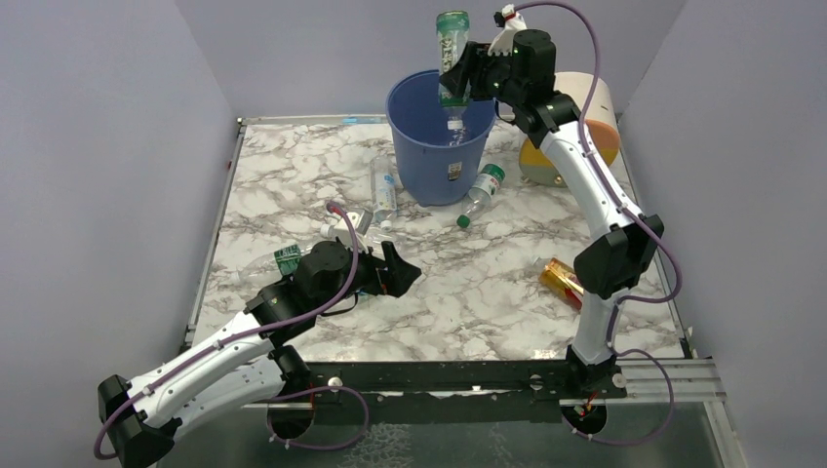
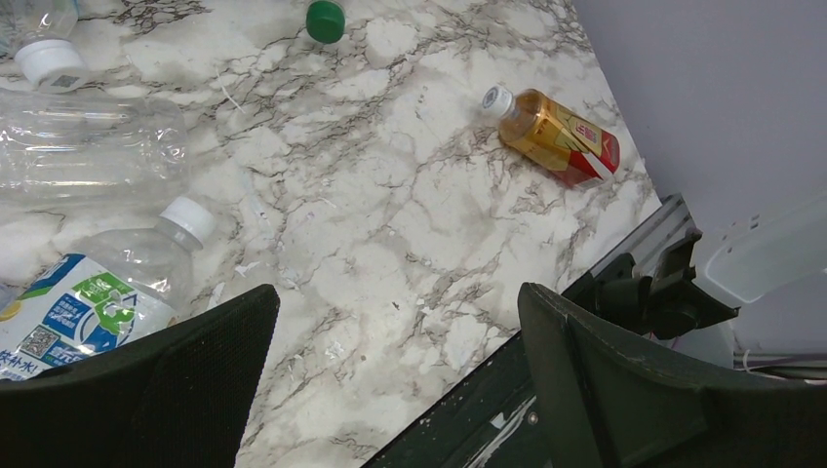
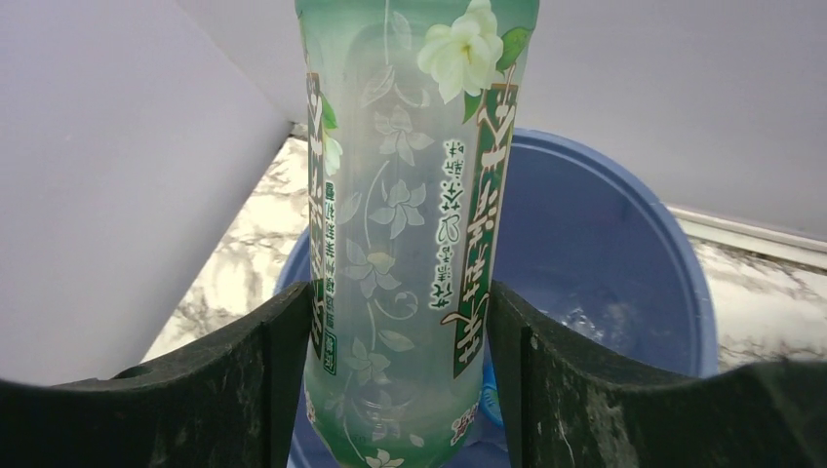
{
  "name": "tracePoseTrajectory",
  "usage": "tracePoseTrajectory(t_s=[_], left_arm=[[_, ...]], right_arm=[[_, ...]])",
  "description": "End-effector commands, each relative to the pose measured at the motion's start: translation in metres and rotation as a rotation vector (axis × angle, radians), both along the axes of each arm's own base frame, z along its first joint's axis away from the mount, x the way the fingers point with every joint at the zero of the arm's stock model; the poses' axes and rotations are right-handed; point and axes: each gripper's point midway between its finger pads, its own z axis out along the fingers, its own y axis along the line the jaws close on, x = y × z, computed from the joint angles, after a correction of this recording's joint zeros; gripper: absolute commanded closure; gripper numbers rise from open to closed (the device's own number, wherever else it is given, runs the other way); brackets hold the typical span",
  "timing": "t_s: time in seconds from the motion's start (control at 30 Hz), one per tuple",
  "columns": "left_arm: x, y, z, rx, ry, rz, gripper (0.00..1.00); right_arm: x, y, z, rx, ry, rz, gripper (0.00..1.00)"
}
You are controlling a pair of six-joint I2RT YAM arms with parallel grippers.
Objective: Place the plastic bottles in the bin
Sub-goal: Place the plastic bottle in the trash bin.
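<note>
My right gripper (image 1: 470, 73) is shut on a green-labelled bottle (image 1: 452, 54) and holds it cap-down over the blue bin (image 1: 429, 171). In the right wrist view the bottle (image 3: 410, 195) sits between my fingers with the bin (image 3: 624, 244) below; some clear plastic lies inside it. My left gripper (image 1: 405, 273) is open and empty, well above the table. Bottles lie on the table: a clear one (image 1: 383, 185), a green-capped one (image 1: 481, 193), an amber red-labelled one (image 1: 561, 280) and some by my left wrist (image 1: 288, 258). The left wrist view shows the amber bottle (image 2: 556, 136) and a blue-and-green labelled one (image 2: 98, 292).
A cream drum with orange and yellow bands (image 1: 585, 117) stands beside the bin at the back right. Grey walls close in the table on three sides. The table's front edge and black rail (image 2: 488, 390) show in the left wrist view.
</note>
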Motion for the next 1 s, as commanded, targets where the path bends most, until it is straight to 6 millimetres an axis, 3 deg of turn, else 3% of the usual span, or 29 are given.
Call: tracePoseTrajectory(t_s=[0.0, 0.27, 0.57, 0.77, 0.97], left_arm=[[-0.001, -0.005, 0.017, -0.049, -0.022, -0.02, 0.01], [-0.001, -0.004, 0.015, -0.056, -0.015, -0.008, 0.01], [0.001, -0.003, 0.014, -0.043, -0.018, 0.0, 0.01], [0.002, -0.003, 0.011, -0.031, -0.021, -0.003, 0.01], [0.002, -0.007, 0.008, -0.02, -0.027, -0.023, 0.01]], right_arm=[[0.02, -0.017, -0.018, -0.054, -0.01, -0.071, 0.34], [0.026, -0.026, -0.039, -0.091, 0.019, -0.104, 0.21], [0.022, -0.023, -0.032, -0.051, 0.028, -0.089, 0.19], [0.0, -0.025, -0.013, -0.014, 0.021, -0.071, 0.18], [-0.042, -0.049, 0.014, -0.027, -0.014, -0.101, 0.15]])
